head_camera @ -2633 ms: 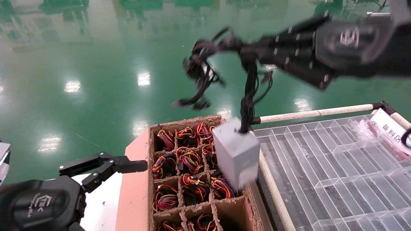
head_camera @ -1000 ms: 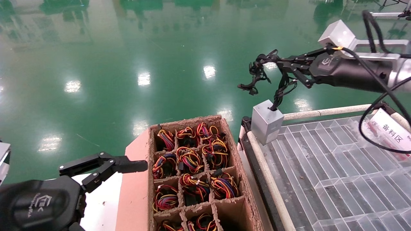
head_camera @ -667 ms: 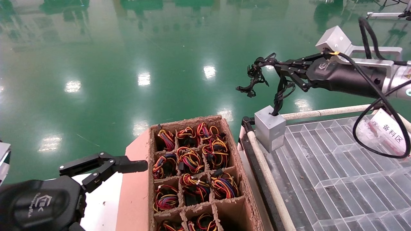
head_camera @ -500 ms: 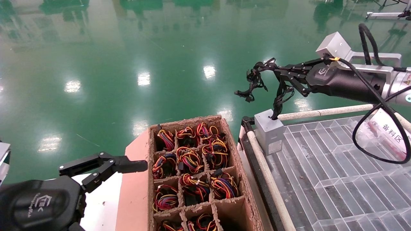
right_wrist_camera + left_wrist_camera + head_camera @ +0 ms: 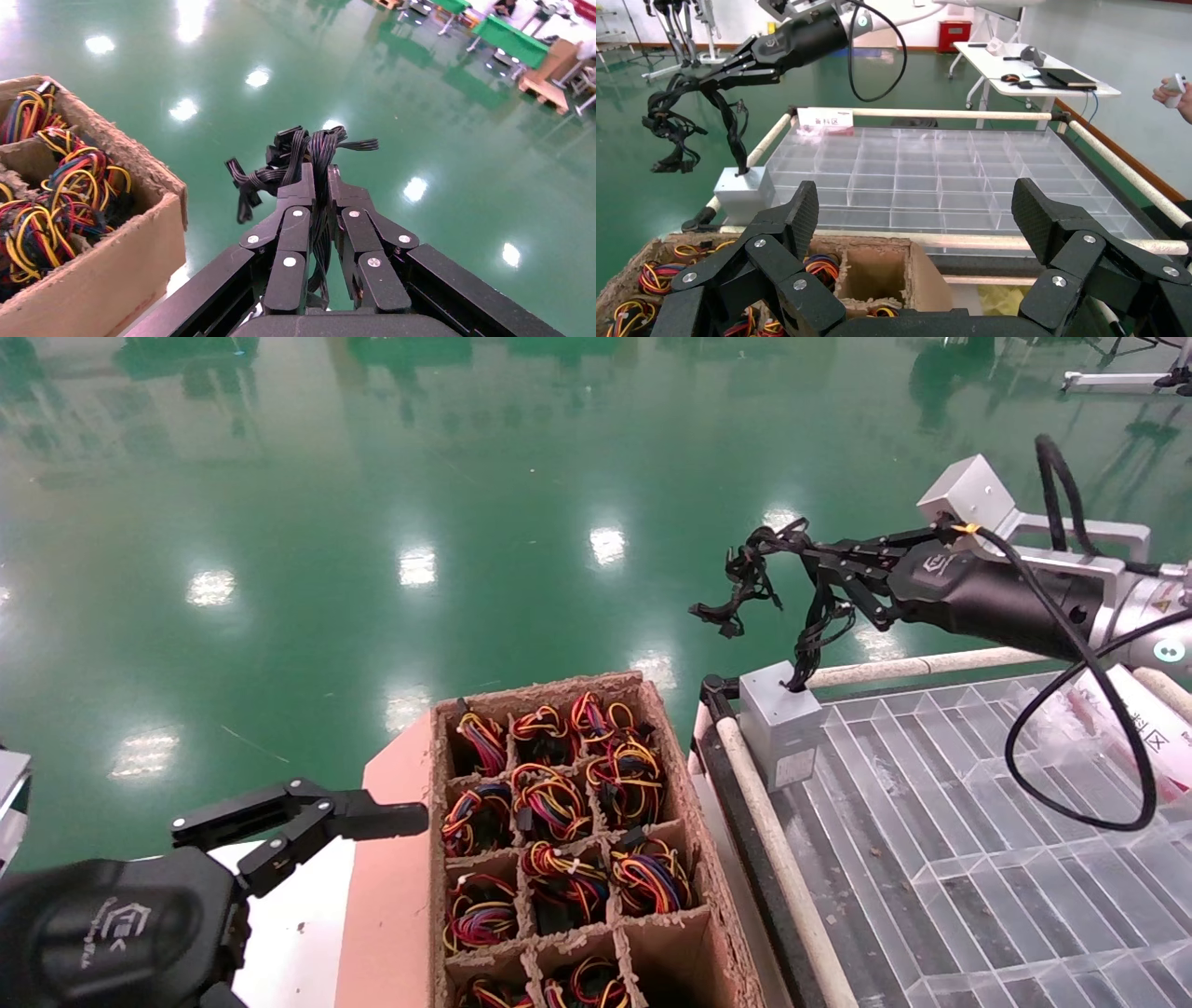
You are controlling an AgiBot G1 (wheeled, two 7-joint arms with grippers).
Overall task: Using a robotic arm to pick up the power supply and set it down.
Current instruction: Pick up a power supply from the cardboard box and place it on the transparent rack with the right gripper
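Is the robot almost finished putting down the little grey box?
Nearly. Pick-up is done: the power supply sits at the corner of the clear tray. The right gripper has its jaws shut on the box's black cables. Left: letting go. The left gripper is parked, open.

Power supply (image 5: 780, 728) on divider tray's (image 5: 978, 822) far left corner; wire-filled carton (image 5: 559, 840) left of tray.

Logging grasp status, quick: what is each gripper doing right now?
Left gripper: open, holding nothing.
Right gripper: shut on the black cable bunch of the small light-grey metal power supply.
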